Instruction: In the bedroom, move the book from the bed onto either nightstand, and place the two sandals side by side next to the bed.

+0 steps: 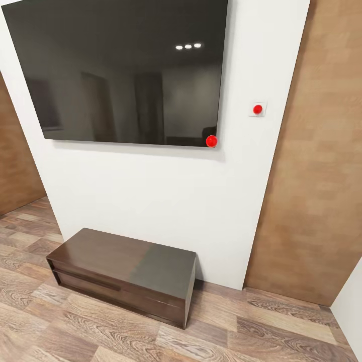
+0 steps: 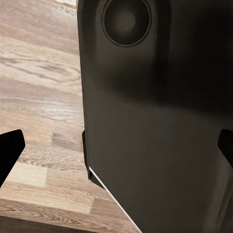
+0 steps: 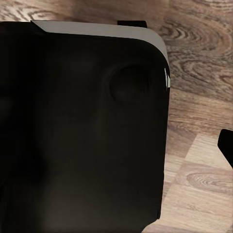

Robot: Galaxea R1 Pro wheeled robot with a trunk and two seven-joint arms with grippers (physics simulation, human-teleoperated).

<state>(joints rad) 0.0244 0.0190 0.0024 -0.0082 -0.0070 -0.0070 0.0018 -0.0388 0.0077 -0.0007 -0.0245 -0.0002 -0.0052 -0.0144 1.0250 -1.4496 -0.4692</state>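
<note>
The book, the bed, the nightstand and the two sandals are out of view. In the left wrist view my left gripper (image 2: 116, 150) is open: its dark fingertips (image 2: 10, 150) sit at opposite edges, with nothing between them, over a dark part of my own body (image 2: 155, 121) and the wood floor (image 2: 39, 87). In the right wrist view one dark fingertip (image 3: 226, 144) of my right gripper shows at the frame's edge, set wide, beside another dark body panel (image 3: 82, 131) above the floor.
Ahead, a large dark wall screen (image 1: 120, 70) hangs on a white wall (image 1: 151, 191). Below it stands a long, low dark brown bench (image 1: 125, 274) on the wood-plank floor (image 1: 100, 332). A red wall button (image 1: 257, 109) and brown wood panelling (image 1: 317, 176) lie to the right.
</note>
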